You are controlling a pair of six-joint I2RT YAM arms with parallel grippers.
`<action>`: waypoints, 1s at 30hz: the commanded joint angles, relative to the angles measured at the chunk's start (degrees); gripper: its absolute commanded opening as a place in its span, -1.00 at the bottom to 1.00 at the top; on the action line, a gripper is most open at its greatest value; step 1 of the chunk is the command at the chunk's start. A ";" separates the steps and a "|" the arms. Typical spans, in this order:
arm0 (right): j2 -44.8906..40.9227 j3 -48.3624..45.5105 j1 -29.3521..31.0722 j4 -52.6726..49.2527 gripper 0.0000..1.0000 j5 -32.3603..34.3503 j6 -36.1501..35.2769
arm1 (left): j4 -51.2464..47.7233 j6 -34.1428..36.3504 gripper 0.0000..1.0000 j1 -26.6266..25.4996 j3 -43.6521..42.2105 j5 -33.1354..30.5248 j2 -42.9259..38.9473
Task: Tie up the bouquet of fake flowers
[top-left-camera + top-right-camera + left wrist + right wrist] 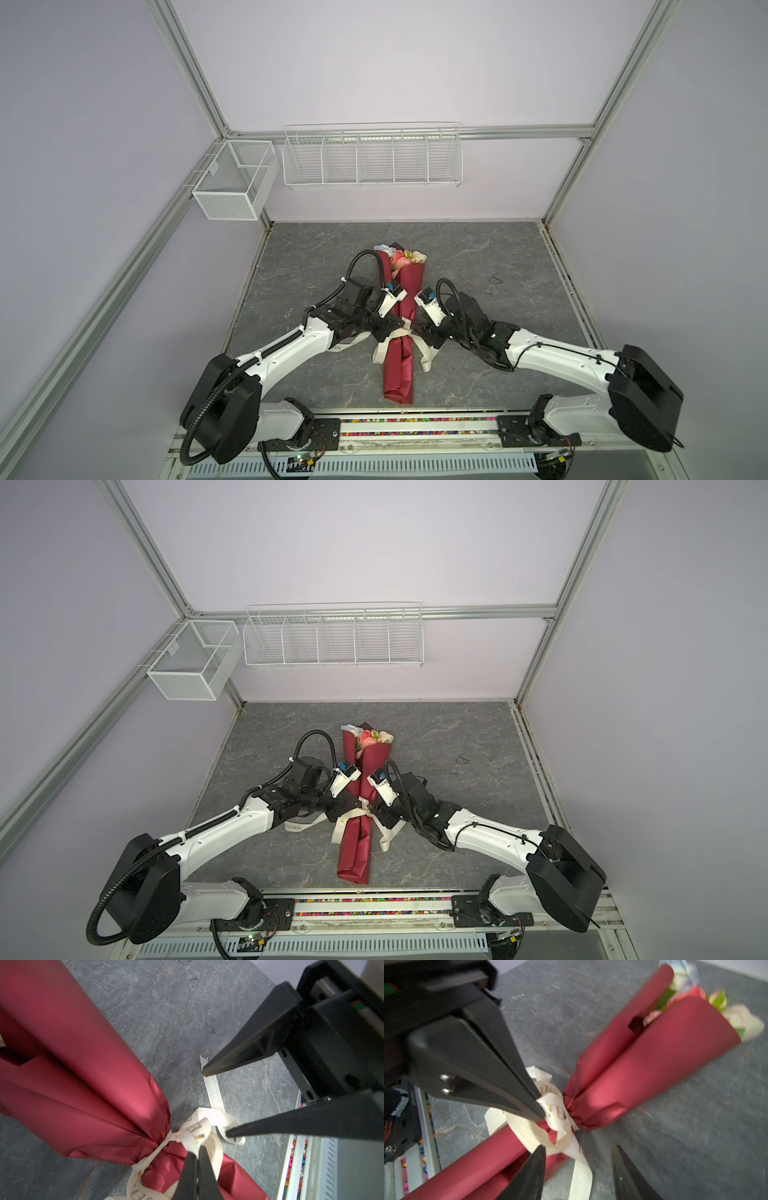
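Grey worktop (478,266): we see the bouquet of fake flowers (405,291) cinched.
Left gripper (197,1153) pinches the ribbon (193,1132); right gripper (215,1103) stands parted.

One bouquet (399,374) holding perhaps four or five blooms; one ribbon (214,1093); two claws: left claw (197,1152), right claw (578,1148); two wire baskets (232,183), (372,160) at the far side.

Obs: I see the bouquet of fake flowers (400,374) lying flat mid grey table (478,257) | wrap: long dark-red paper cone, creased | blooms (405,258): pink, cream, pale blue, green leaves, pointing to far wall | waist: paper gathered tight under cream ribbon (193,1132) | tail toward near edge
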 commanded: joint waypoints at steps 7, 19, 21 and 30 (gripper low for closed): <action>6.26 0.59 -2.65 9.30 0.04 -8.49 -16.42 | 1.33 -1.02 -1.00 0.26 0.22 2.71 0.30; 9.15 0.68 -4.66 14.56 -0.17 -21.15 -14.58 | 0.34 -0.29 -1.00 0.34 0.92 2.57 0.96; 9.36 0.95 -4.93 14.68 -0.34 -21.20 -13.88 | 0.18 -0.34 -1.00 0.34 1.25 2.76 1.21; 8.04 0.55 -5.97 13.95 -0.88 -16.84 -9.50 | 0.62 -3.30 -0.58 0.43 -0.16 -0.43 -1.65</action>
